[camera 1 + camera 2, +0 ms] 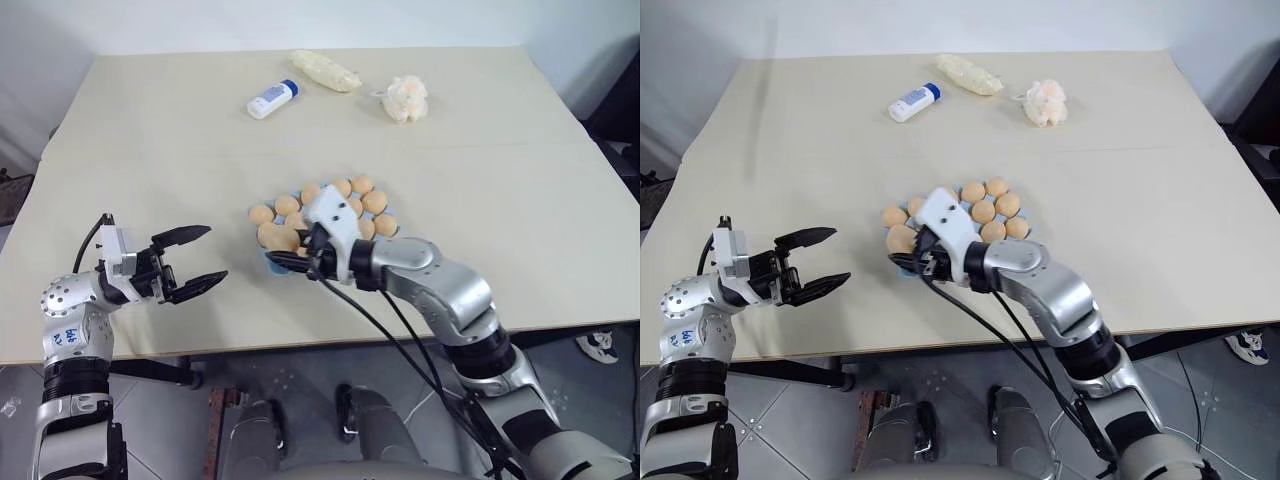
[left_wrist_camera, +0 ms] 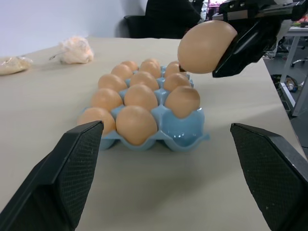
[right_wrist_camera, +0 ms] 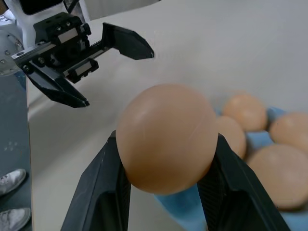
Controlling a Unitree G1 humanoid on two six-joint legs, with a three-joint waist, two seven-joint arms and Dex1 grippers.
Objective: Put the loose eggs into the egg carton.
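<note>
Right gripper grasps a smooth tan-brown egg just above the light blue moulded egg carton; next, lowering it into the empty corner cup. Left gripper hangs open beside the carton.

Blue handwritten marks stand on a white sticker on the left forearm, too small to make out, and the white bottle carries a blue label whose print is likewise too small to read.

Left gripper gapes wide; right gripper is clamped tight.
</note>
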